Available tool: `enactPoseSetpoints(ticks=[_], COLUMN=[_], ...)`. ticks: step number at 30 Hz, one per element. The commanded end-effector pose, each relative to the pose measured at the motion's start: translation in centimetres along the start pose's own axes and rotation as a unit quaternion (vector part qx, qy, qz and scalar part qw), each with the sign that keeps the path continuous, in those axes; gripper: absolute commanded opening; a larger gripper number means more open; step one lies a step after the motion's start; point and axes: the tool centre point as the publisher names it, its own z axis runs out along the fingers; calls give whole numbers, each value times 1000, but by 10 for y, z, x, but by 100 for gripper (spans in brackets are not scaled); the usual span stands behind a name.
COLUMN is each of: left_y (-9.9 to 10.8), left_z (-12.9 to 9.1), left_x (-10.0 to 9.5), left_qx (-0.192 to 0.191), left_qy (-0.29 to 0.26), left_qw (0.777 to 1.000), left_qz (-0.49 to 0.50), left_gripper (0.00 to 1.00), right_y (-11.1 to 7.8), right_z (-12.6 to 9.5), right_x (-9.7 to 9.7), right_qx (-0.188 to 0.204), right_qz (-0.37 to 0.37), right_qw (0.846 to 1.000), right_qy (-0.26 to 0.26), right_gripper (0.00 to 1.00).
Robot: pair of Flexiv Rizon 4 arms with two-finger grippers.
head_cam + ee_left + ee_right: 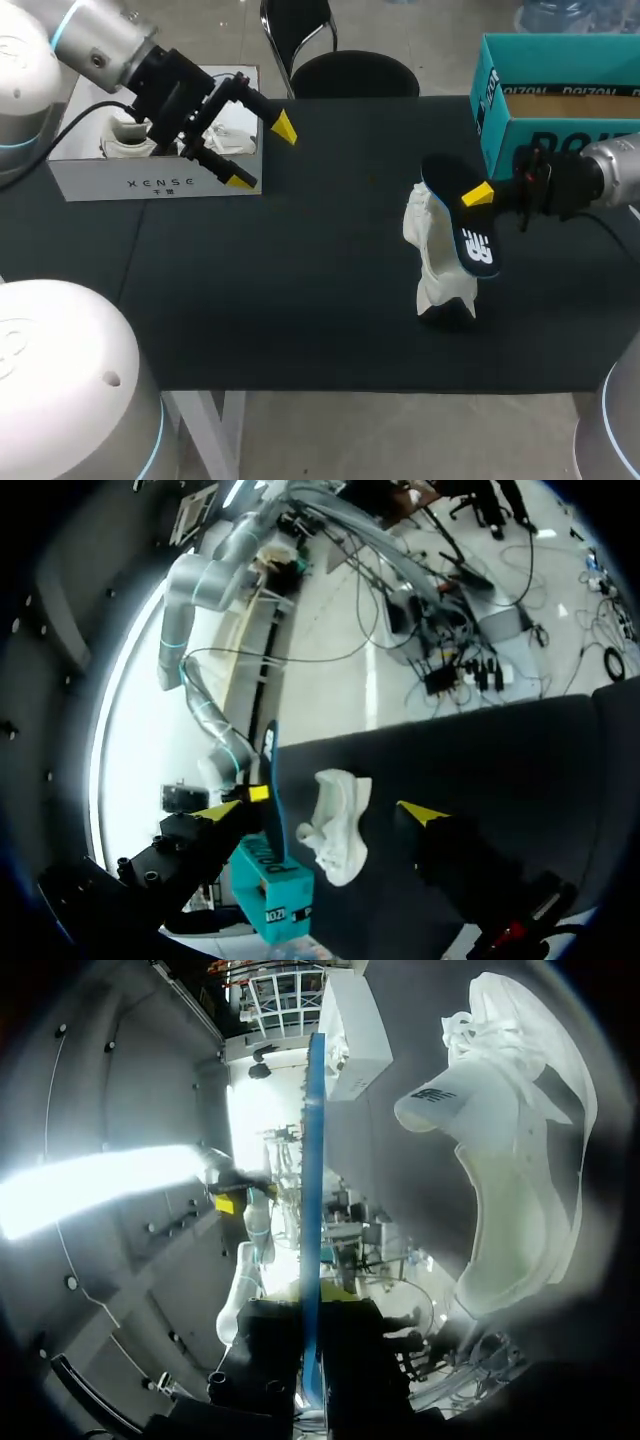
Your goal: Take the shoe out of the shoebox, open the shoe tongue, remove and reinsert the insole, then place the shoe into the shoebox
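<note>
Dark lettering on white box (155, 183), white logo on insole (478, 245), print on teal shoebox (520, 135).

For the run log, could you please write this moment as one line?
insole out, gripped by right fingers | shoe on table | left fingers open near white box

White shoe (428, 240), dark insole (472, 238), teal shoebox (556, 148)

The insole (468, 225) is just right of the shoe (430, 262), shoebox (556, 142) behind.
</note>
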Motion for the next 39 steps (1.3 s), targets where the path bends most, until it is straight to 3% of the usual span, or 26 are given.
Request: enactPoseSetpoints(ticks=[1,4,9,19,26,28,39], left_y=[10,19,34,64,58,55,48], left_z=[16,30,44,57,76,79,88], left_x=[-4,-5,-24,-69,-93,-99,-106], left_qx=[12,40,40,41,51,49,28], left_qy=[44,106,172,209,216,195,190], left_qw=[998,992,984,977,975,979,981], left_qz=[-40,-52,-16,-24,-20,-20,-11], left_gripper=[100,100,100,100,100,100,100], right_y=[-1,-1,-1,-1,-1,-1,-1], right_z=[1,1,1,1,1,1,1], right_x=[0,0,0,0,0,0,0], right_qx=[-1,-1,-1,-1,-1,-1,-1], right_qz=[0,0,0,0,0,0,0], right_qw=[1000,1000,1000,1000,1000,1000,1000], right_qy=[-1,-1,-1,-1,-1,-1,-1], right_gripper=[0,0,0,0,0,0,0])
